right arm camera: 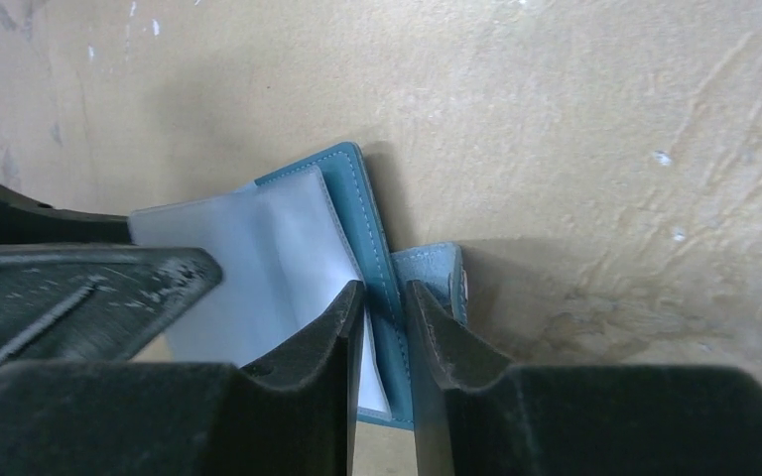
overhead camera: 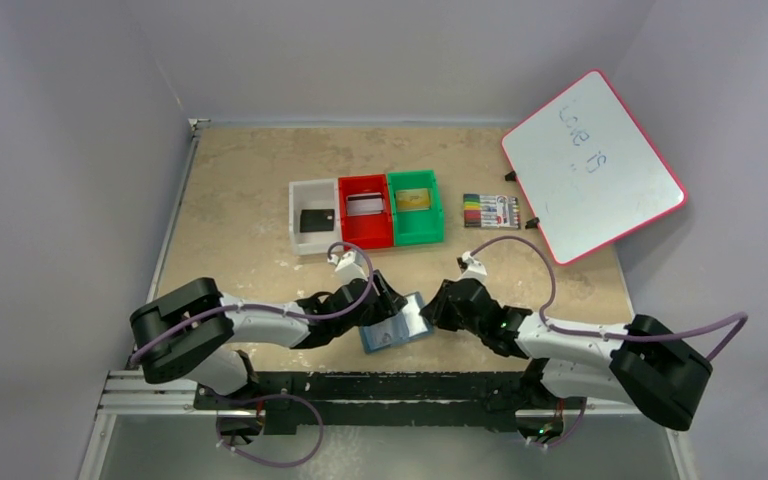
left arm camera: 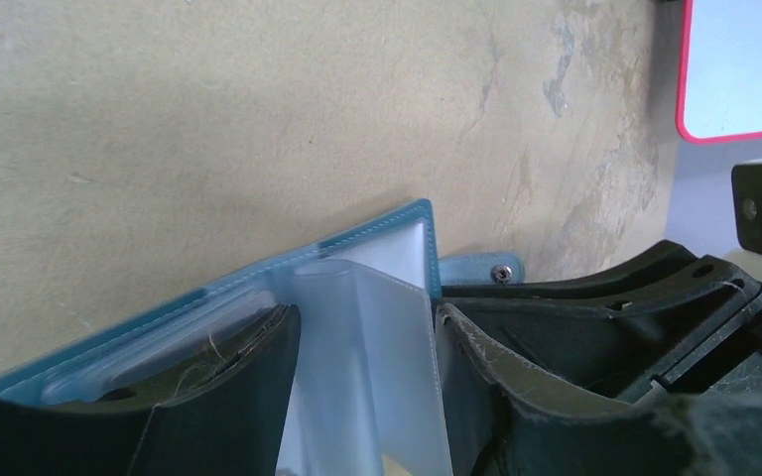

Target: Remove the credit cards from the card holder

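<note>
At six o'clock on the bench (overhead camera: 240,200), the left pincer (left arm camera: 367,317) stands half-wide around a clear pocket leaf; whether it truly pinches, I cannot tell. Between the arms lies the one card holder (overhead camera: 397,327), open. It looks light and floppy with slick pockets, so it is best held by the stiffer stitched cover. At its three o'clock edge the right pincer (right arm camera: 385,290) is narrow, clamped on that cover. Toward twelve o'clock sit three bins, one card each: black card (overhead camera: 315,219) in the white bin (overhead camera: 295,215), silver card (overhead camera: 364,205) in the red bin (overhead camera: 344,215), gold card (overhead camera: 413,199) in the green bin (overhead camera: 438,215).
</note>
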